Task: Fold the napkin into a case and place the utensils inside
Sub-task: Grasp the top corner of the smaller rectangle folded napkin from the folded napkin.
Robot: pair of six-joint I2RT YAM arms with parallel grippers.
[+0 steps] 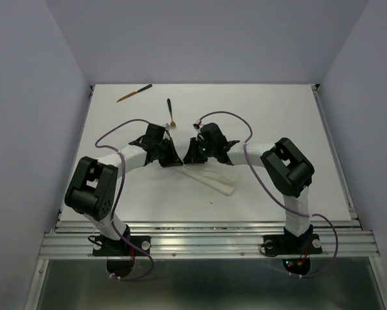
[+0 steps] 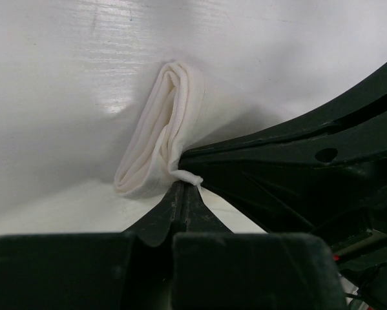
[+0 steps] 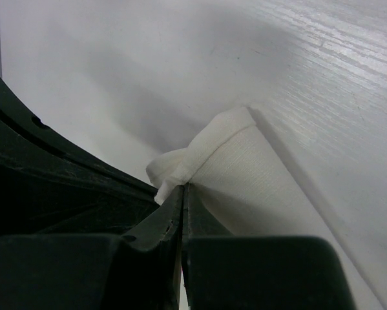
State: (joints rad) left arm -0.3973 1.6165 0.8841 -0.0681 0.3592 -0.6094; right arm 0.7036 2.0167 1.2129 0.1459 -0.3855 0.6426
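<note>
White table (image 1: 277, 129), lavender walls, both arms meeting at frame centre. Napkin (image 1: 212, 178) is already down to a narrow multi-layer strip, running from the fingertips toward the lower right in the top view. Left gripper (image 2: 182, 185) is clamped on a thin tuft of cloth at the strip's upper-left end. Right gripper (image 3: 182, 188) is pinched tight on the same end from the other side, with no gap visible between its jaws. The two sets of fingertips sit just beside each other. Reads as mid-fold: both arms hold one end. Case not formed yet, as far as I can tell. Utensils not in play: knife-like piece (image 1: 134, 93) at upper left near the far edge, fork (image 1: 170, 113) just above the grippers, neither touching the cloth. Next move needs the right gripper to open and let go while the left stays still, with no pulling apart, or the layers likely slip open. Left grip looks marginal, only a corner caught.
</note>
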